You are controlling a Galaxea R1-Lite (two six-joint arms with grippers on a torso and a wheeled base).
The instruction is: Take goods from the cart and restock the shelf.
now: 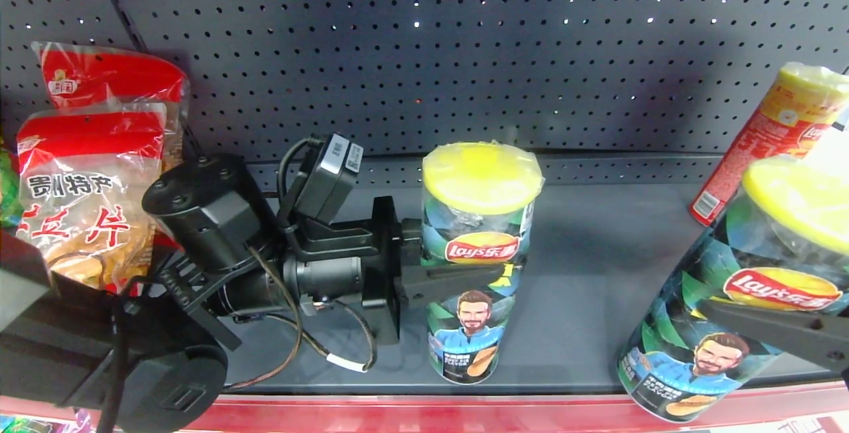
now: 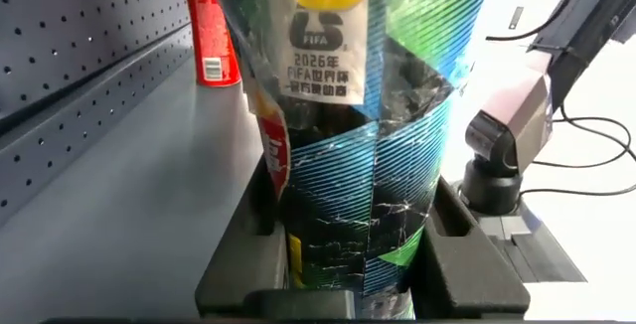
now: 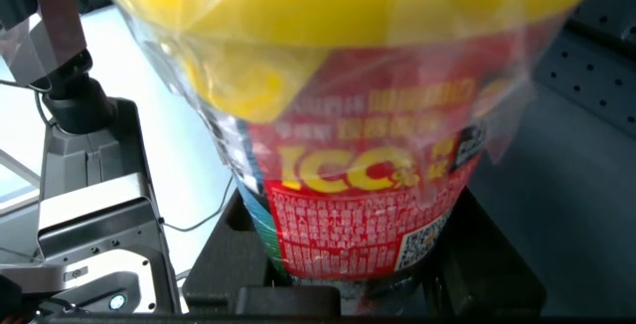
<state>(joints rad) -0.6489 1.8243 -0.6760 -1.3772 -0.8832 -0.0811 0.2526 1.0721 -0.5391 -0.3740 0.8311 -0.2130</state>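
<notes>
Chip can nearest the camera, the near chip can (image 1: 716, 300), has a yellow lid and a green-and-blue wrapper. It leans at the right end of the shelf (image 1: 597, 274), with its base over the red front lip (image 1: 398, 413). Whether the base touches the shelf cannot be told. The right gripper (image 1: 729, 317) has hold of it at mid-height, its dark fingers (image 1: 783, 333) pressed against the can's sides.

Farther in, near the middle of the shelf, the middle chip can (image 1: 474, 260) stands upright on the grey board, just behind the lip. It has the same wrapper and yellow lid. The left gripper (image 1: 464, 254) comes in from the left and clamps it around the waist. In the left wrist view the fingers (image 2: 248, 264) sit tight on either side of the wrapper.

To the left, behind that arm, two snack bags (image 1: 86, 174) in red and clear film stand one behind the other.

At the far right a red can (image 1: 776, 134) with a yellow lid tilts close to the pegboard wall (image 1: 424, 55), which closes off the back of the shelf.
</notes>
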